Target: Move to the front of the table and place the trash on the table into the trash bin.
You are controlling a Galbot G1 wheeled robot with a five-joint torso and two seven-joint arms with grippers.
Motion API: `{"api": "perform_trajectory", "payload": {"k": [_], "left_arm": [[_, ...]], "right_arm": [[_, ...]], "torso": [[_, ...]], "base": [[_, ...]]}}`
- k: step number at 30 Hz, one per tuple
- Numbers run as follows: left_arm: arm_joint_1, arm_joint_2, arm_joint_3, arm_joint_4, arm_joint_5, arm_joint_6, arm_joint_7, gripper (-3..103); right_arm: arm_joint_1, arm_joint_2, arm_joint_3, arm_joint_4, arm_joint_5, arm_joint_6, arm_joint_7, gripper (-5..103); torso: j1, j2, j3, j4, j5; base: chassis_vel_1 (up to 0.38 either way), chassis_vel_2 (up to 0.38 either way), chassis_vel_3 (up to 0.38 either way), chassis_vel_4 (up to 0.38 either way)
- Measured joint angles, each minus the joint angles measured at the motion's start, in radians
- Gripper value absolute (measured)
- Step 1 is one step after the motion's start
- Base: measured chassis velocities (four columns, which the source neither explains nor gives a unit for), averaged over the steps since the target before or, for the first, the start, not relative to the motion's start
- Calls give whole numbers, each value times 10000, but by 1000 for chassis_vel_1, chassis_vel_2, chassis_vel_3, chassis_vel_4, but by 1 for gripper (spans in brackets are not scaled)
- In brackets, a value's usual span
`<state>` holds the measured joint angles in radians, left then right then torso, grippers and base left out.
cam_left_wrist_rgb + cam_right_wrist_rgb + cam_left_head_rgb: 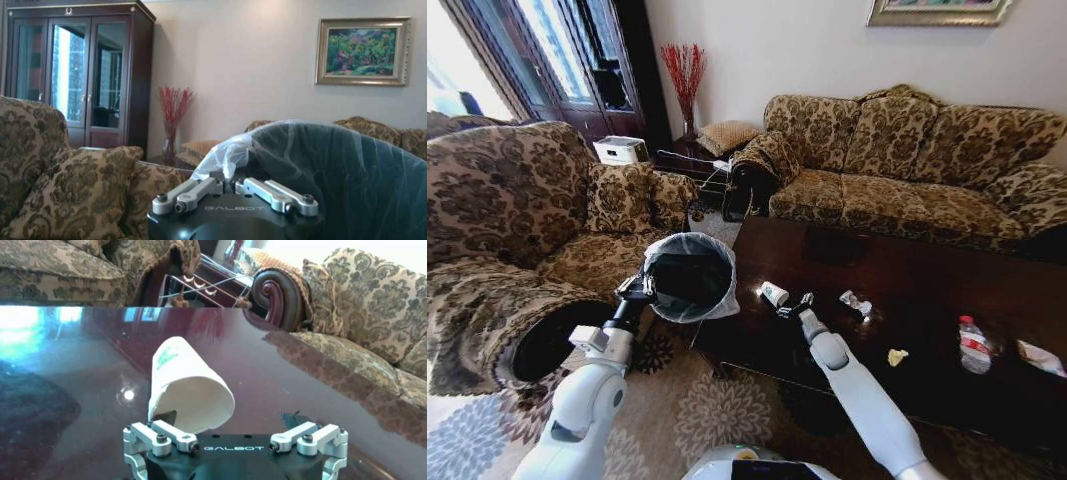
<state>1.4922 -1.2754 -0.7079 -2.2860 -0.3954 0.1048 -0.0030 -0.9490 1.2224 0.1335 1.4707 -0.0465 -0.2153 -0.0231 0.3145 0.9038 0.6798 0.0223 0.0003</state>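
The right gripper (793, 306) sat low over the bench (927, 290), right behind the white paper cup (774, 294). Its fingers were spread wide, with nothing between them yet. The cup lay on its side with its open mouth facing the gripper, and one finger was just beside its rim. That looked like a good way to line up for a grab, since a cup on its side can roll off if it gets bumped.

The left gripper (639, 288) was closed on the rim of the trash bin (689, 275), pinching the pale plastic bag (223, 157) folded over it. It held the bin up beside the bench's corner, with its mouth facing up. That kept the bin close, so the trash would only need a short trip.

More trash lay farther along the bench. Near the cup was a crumpled shiny wrapper (856, 302). Past it was a yellow scrap (897, 356). Then came a small clear bottle (973, 345) with a red label, lying well apart from the cup. At the far edge was something white (1039, 357), maybe a tissue, but it was hard to tell.

Patterned sofas (907, 160) stood around the bench.
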Motion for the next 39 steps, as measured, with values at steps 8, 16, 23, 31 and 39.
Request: {"api": "perform_trajectory", "payload": {"k": [8, 16, 23, 31, 39], "left_arm": [[-35, 15, 13, 53, -16, -20, 53, 3], [-111, 12, 67, 242, -26, -89, 112, 3], [-133, 42, 35, 299, -94, -93, 124, 3], [-107, 13, 39, 307, -63, -112, 146, 3], [-110, 47, 11, 305, -96, -117, 143, 3]], "right_arm": [[-171, -149, -206, 820, 237, -172, 101, 100], [198, -21, -456, 329, 427, -210, 164, 100], [957, 520, -612, -904, 540, 473, -74, 98], [1227, 782, -719, -1302, 547, 670, -271, 79], [1212, 747, -789, -1255, 552, 656, -244, 47]], "torso": [[-1, 1, -3, -1, -3], [-1, 0, -2, -2, -3], [-1, 0, -2, -3, -3], [-2, 1, -3, -3, -4], [-2, 2, -3, -3, -3]], "base": [[0, 0, 0, 0], [0, 0, 0, 0], [0, 0, 0, 0], [0, 0, 0, 0], [0, 0, 0, 0]]}}
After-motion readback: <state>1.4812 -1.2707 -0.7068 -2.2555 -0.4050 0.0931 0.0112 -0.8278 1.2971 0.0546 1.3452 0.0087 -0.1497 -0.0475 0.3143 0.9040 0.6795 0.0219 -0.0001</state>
